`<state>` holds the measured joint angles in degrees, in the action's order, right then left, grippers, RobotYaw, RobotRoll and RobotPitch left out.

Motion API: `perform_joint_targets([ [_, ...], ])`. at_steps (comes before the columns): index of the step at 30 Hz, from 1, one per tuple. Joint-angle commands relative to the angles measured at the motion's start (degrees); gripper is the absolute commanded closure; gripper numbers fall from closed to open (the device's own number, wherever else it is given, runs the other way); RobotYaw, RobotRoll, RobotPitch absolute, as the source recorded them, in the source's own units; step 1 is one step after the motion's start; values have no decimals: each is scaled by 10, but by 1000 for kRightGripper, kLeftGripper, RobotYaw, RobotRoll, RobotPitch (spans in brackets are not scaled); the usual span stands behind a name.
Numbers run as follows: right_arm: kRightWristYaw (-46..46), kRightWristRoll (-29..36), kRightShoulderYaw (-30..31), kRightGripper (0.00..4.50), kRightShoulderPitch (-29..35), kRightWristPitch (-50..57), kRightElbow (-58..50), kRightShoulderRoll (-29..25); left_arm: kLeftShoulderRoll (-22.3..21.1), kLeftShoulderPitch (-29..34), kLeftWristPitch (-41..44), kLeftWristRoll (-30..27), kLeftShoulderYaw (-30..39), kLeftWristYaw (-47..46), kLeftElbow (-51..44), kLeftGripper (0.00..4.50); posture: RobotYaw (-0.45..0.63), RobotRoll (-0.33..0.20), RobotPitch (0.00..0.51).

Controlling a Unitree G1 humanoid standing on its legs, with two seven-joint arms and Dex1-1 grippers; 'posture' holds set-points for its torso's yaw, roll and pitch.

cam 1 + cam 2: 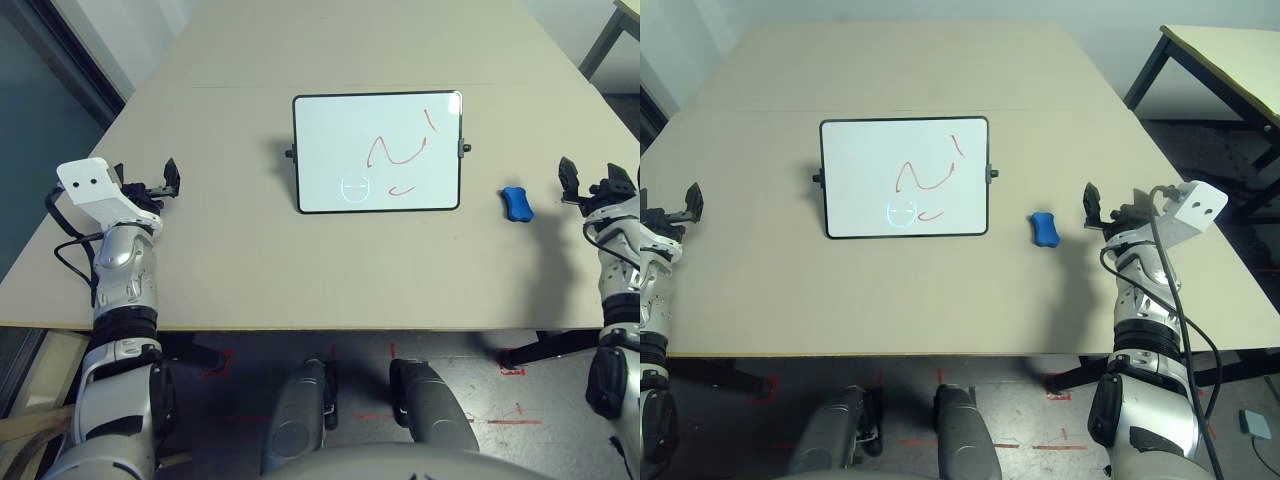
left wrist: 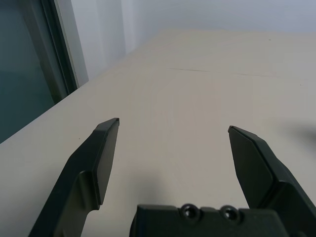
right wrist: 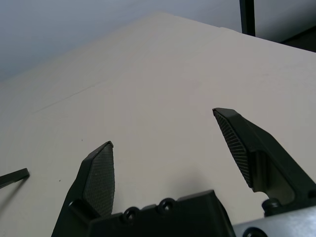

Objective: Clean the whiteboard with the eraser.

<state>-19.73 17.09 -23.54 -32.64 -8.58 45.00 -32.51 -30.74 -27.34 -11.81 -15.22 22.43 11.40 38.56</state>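
Silver forearms reach out over the near edge of the pale beige counter (image 1: 230, 270), one on each side, well apart from each other. At the end of the left arm, the left gripper (image 2: 173, 129) hovers above bare counter near the left edge, its two black fingers (image 2: 101, 153) spread wide with nothing between them. At the other side, the right gripper (image 3: 165, 129) is likewise spread wide and empty, its ribbed black pads (image 3: 101, 175) facing each other over plain counter surface.

Further in, near the middle of the counter, sits the rectangular whiteboard with a thin black frame and rounded corners (image 1: 378, 152). A small grey knob sticks out from each of its short sides. Red marker scribbles (image 1: 400, 150) cross its right half: a wavy line, a short stroke near the upper right corner, and a small curl lower down. A faint circular mark (image 1: 356, 187) shows close to the lower edge of the board.

Just to the right of the board, apart from it, lies the small bright blue peanut-shaped eraser (image 1: 516, 203), flat on the counter. It rests between the board and the right gripper, near that gripper but not touching it. The left gripper is well apart from both the board and the eraser.

Beyond the counter's far right corner stands another table with dark legs (image 1: 1220, 60).
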Motion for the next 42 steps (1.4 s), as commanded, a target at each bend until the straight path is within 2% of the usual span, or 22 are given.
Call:
perform_joint_targets([
  [1,15,0,4,45,13,69,-71,-16,-16,-24,43,-11,-15,39,-44,0,11,0,140],
  [4,33,13,15,45,26,246,-221,-51,-51,-69,133,-49,-38,120,-140,0,28,0,134],
  [8,35,34,32,45,26,396,-330,-62,-66,-82,227,-81,-60,164,-237,0,32,0,127],
  [12,41,39,43,45,18,480,-389,-60,-68,-86,300,-106,-65,178,-303,0,27,0,127],
  [16,46,46,71,45,0,603,-430,-56,-71,-77,405,-146,-105,221,-387,0,26,0,132],
  [20,50,41,98,45,-19,688,-444,-47,-67,-66,469,-160,-134,231,-449,0,21,0,139],
  [29,48,8,155,45,-24,755,-436,-49,-60,-54,510,-148,-179,235,-494,0,15,0,145],
  [42,46,-27,167,45,-19,748,-399,-40,-41,-44,522,-137,-194,235,-523,0,22,0,141],
])
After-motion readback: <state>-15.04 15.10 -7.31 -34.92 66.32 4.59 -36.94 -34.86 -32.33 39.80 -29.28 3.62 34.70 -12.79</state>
